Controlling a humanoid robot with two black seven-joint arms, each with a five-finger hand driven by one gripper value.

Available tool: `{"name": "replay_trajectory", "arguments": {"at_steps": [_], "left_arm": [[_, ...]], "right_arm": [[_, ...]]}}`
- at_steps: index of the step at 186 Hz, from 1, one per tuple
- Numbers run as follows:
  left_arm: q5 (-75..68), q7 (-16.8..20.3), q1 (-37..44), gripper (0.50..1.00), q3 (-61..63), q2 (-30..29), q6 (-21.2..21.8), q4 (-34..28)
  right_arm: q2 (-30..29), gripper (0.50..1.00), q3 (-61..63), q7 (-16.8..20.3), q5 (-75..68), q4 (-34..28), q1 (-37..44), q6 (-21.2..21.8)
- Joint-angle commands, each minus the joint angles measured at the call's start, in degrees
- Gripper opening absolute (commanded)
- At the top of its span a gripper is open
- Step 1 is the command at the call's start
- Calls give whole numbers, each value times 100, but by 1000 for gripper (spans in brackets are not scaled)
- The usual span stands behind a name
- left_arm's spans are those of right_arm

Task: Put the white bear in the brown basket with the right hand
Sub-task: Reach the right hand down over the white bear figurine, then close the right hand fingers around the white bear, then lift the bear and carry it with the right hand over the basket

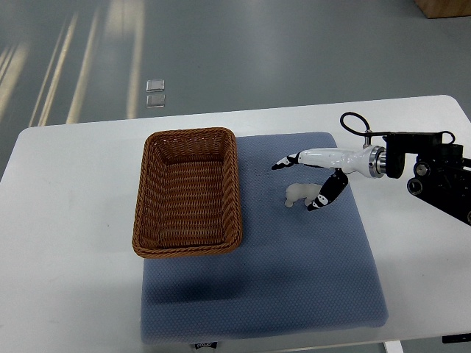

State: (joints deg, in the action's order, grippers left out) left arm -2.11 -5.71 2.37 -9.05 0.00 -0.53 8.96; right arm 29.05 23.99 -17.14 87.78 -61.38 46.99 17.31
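A small white bear lies on the blue mat, to the right of the brown wicker basket. The basket holds nothing. My right hand reaches in from the right edge and hovers over the bear, its fingers spread on either side of it. The fingers look open and are not closed on the bear. One finger points left, beyond the bear. The left arm is out of view.
The mat lies on a white table. The basket stands on the mat's left edge. Two small clear squares lie on the grey floor beyond the table. A black cable loop sits by my right wrist.
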Motion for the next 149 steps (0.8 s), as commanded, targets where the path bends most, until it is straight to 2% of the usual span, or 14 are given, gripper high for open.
{"name": "replay_trajectory", "arguments": {"at_steps": [1, 16, 52, 81, 130, 149], "left_arm": [[0, 0, 0, 1000, 0, 0, 0, 0], [0, 0, 0, 1000, 0, 0, 0, 0], [0, 0, 0, 1000, 0, 0, 0, 0], [0, 0, 0, 1000, 0, 0, 0, 0], [0, 0, 0, 1000, 0, 0, 0, 0], [0, 0, 0, 1000, 0, 0, 0, 0]], "right_arm": [[-4, 862, 0, 9, 2, 117, -5, -26], [-39, 825, 0, 9, 11, 214, -5, -26], [-110, 817, -79, 18, 11, 310, 3, -26], [-118, 791, -96, 18, 20, 354, -5, -26], [-118, 658, -96, 9, 28, 354, 30, -17], [-118, 641, -131, 9, 55, 354, 30, -17]]}}
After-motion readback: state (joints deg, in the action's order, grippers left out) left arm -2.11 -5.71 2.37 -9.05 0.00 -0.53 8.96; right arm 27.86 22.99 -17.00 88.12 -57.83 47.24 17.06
